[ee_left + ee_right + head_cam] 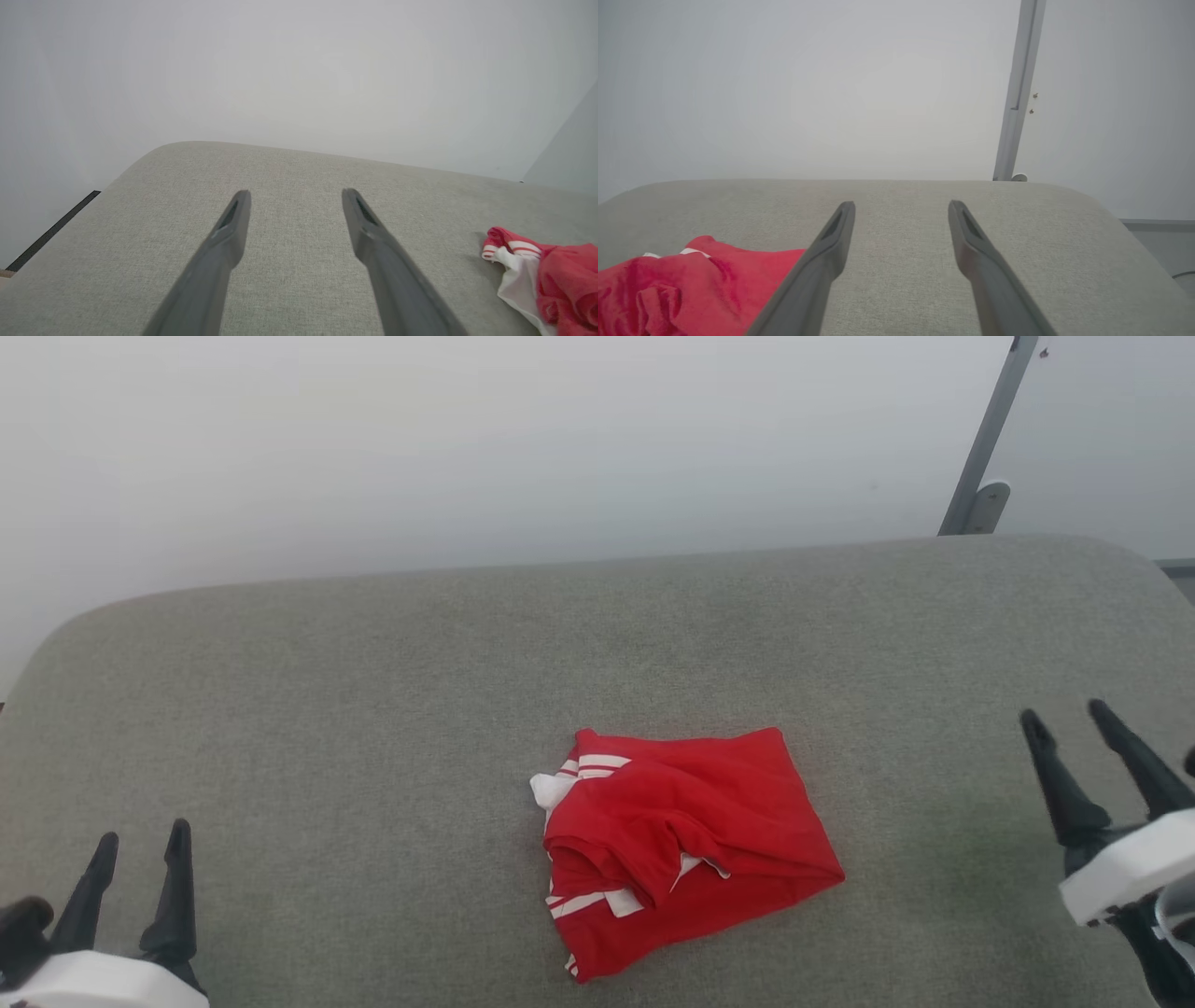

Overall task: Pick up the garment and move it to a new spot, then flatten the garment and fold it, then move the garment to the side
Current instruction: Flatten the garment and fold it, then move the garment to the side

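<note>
The garment [686,845], a bright-red shirt with white striped sleeve panels, lies bunched in a loose folded heap at the front middle of the grey padded surface [373,709]. My left gripper [140,840] hangs open at the lower left, well apart from the cloth. My right gripper [1069,717] stands open at the right edge, also clear of it. In the left wrist view the open left gripper [294,193] frames bare fabric, with the garment [560,284] at the right edge. In the right wrist view the garment [691,284] lies left of the open right gripper [901,205].
A plain pale wall [467,448] rises behind the surface's rounded far edge. A grey metal post [990,439] leans up at the back right. Bare grey fabric stretches on both sides of the cloth and behind it.
</note>
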